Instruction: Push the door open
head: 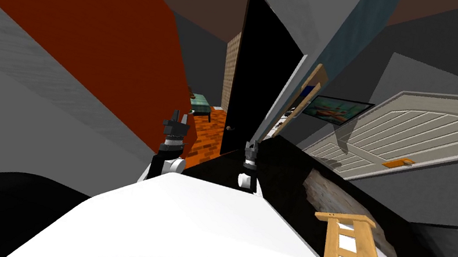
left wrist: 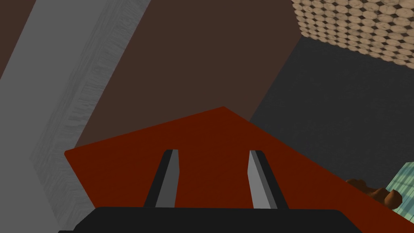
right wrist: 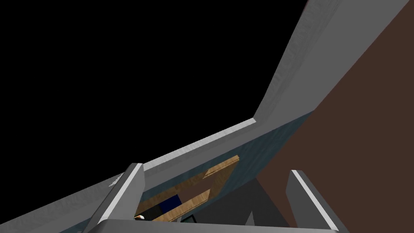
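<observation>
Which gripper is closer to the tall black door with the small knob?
Right. The right gripper is at the lower edge of the tall black door, beside the grey frame. The left gripper stands apart to its left, facing the red wall.

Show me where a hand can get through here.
Free: the gap between the red wall and the handle edge of the black door, over the orange floor, ahead of the open left gripper. A small table stands deeper in. Crowded: the open right gripper sits close by the door and the grey frame.
</observation>
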You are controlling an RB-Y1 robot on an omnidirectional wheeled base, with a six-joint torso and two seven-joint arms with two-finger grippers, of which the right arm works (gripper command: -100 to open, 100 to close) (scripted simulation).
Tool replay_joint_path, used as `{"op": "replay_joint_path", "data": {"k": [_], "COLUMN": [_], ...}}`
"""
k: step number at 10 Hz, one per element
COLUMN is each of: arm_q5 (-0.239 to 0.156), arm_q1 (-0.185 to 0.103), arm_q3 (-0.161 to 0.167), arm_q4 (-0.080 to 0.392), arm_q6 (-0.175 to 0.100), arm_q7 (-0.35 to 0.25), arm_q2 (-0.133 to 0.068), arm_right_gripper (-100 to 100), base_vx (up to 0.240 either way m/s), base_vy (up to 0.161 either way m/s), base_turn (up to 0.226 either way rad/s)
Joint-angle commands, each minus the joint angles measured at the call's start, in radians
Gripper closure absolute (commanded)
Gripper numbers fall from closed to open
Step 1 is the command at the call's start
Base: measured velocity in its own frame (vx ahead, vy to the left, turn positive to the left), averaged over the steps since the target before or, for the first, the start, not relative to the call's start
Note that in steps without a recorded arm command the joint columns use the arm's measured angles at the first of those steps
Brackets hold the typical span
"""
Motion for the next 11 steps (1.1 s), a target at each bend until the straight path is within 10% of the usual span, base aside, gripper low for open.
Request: {"op": "replay_joint_path", "data": {"k": [1, 11], "arm_q5": [0.0, 0.002], "arm_q1": [-0.014, -0.14], "arm_q3": [0.006, 0.075], "arm_q4": [0.038, 0.343], "arm_q6": [0.0, -0.037], "arm_q7": [0.002, 0.013], "arm_q2": [0.0, -0.009], "arm_right_gripper": [-100, -100], "base_vx": [0.066, 0.057], "base_vy": [-0.054, -0.049], "base_turn": [0.03, 0.056]}}
